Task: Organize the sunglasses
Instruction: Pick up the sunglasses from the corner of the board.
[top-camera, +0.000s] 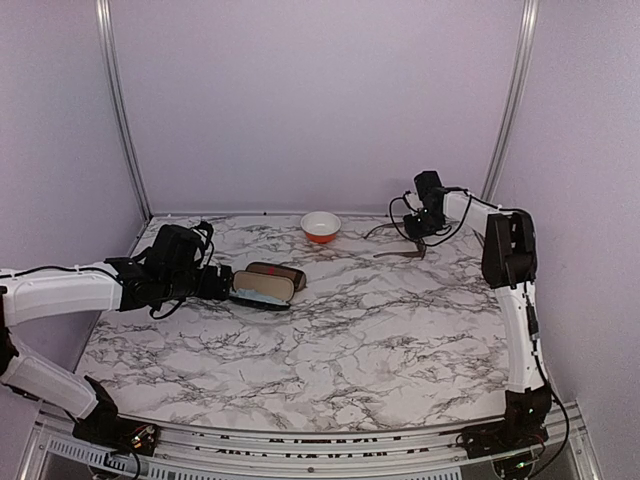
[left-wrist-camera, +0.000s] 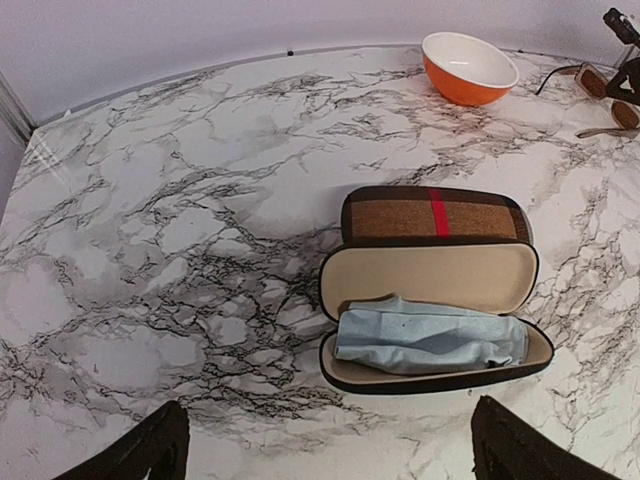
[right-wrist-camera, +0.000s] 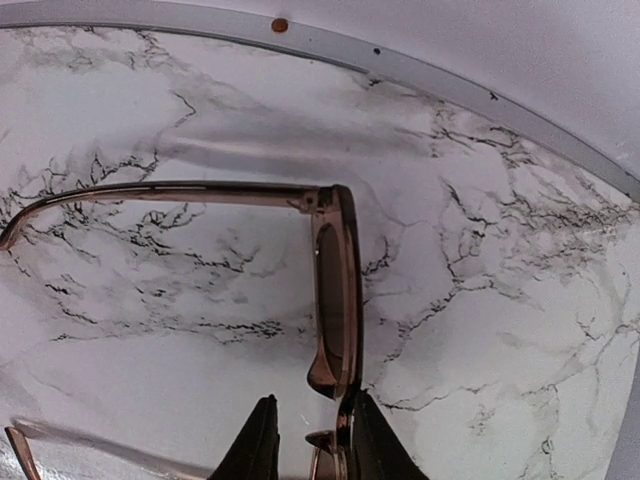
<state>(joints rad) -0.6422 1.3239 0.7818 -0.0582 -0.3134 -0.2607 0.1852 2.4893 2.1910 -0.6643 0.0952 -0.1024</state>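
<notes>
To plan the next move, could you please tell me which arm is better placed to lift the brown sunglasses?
The right. The right gripper has its fingers either side of the brown sunglasses frame at the far right; the left gripper hangs open by the open case, far from them.

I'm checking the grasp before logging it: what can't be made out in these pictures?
- Right wrist view: whether the right gripper pinches the brown sunglasses; the bottom edge cuts off the fingers and the second lens.
- Left wrist view: what lies under the blue cloth in the open case; the cloth covers it.
- Top view: the sunglasses' shape; too small to read.
</notes>
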